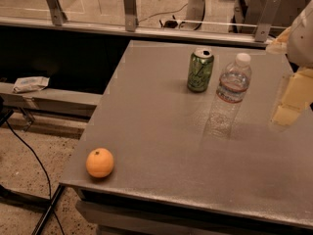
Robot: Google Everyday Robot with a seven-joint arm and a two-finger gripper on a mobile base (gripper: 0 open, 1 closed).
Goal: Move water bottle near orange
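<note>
The clear ribbed plastic water bottle (229, 99) is stood on the grey metal table (161, 131), far right, just right of the green soda can (200, 70). The small round orange fruit (100, 162) is placed at the near left corner, well apart. The pale two-finger gripper (286, 106) is held right of the bottle.

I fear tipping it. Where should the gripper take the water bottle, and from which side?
Probably best around the body near the label band, from the picture's right, where the gripper hangs: the water bottle stands upright, and the green can stands close on its left.
</note>
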